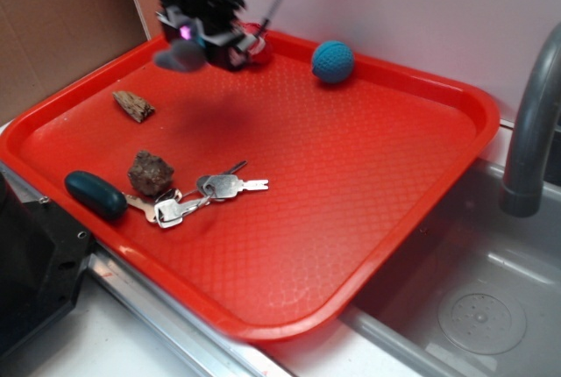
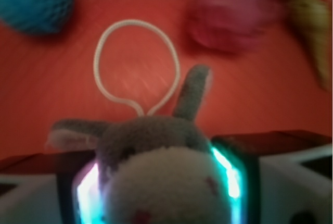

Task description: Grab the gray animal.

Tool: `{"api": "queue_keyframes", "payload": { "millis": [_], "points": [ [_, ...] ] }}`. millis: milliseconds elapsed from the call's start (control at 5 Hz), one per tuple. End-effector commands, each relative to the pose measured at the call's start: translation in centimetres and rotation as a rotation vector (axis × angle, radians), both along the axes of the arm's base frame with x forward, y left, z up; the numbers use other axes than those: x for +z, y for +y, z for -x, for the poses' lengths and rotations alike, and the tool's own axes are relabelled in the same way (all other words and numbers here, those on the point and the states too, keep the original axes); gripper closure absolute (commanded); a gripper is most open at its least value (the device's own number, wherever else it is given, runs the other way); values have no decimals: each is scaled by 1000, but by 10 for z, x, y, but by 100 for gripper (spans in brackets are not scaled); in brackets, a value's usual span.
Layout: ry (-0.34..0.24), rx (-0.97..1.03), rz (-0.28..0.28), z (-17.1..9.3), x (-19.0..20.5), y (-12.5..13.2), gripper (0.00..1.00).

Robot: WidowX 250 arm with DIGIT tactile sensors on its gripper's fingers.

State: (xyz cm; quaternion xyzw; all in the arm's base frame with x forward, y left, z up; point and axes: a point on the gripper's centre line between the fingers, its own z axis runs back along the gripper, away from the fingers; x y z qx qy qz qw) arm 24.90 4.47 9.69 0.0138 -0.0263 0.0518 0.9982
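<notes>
The gray animal (image 2: 161, 166), a small plush mouse with a pale face, pinkish ears and a white cord loop (image 2: 135, 62), sits squeezed between my two lit fingers. In the exterior view it is a gray blur (image 1: 180, 55) hanging at my gripper (image 1: 197, 44), raised above the far left part of the red tray (image 1: 351, 219). My gripper (image 2: 161, 182) is shut on the mouse, one pad on each side of its head.
On the tray: a teal crocheted ball (image 1: 333, 61) at the far edge, a red object (image 1: 257, 48) behind my gripper, a wood chip (image 1: 133, 105), a brown rock (image 1: 150, 173), keys (image 1: 210, 193) and a dark fob (image 1: 95, 195). A sink and faucet (image 1: 530, 131) lie right.
</notes>
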Motion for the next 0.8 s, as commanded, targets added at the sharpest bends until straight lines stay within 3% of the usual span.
{"api": "queue_keyframes", "payload": {
  "millis": [0, 200, 600],
  "points": [
    [-65, 7, 52, 43, 86, -8, 100],
    [-31, -8, 39, 54, 98, -22, 100],
    [-47, -23, -4, 54, 88, -37, 100]
  ]
}}
